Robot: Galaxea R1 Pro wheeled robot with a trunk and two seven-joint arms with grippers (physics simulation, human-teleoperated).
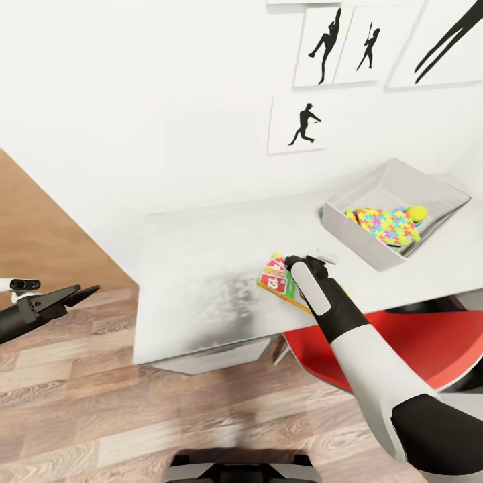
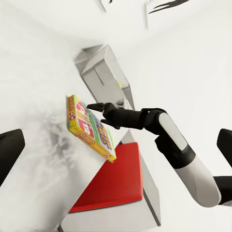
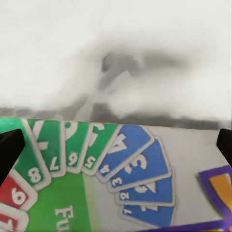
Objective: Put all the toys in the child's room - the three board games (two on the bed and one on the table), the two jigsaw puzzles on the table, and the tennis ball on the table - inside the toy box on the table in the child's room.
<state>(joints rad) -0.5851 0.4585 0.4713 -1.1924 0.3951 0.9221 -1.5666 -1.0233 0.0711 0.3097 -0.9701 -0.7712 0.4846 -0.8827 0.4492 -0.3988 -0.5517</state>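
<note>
Now | right gripper open over Skip-Bo carton at table front edge | left gripper open

The head view looks down on the table. Both wrist views share the carton, the right one close above it.

board game: partly hidden by right arm | chair: mostly under table
</note>
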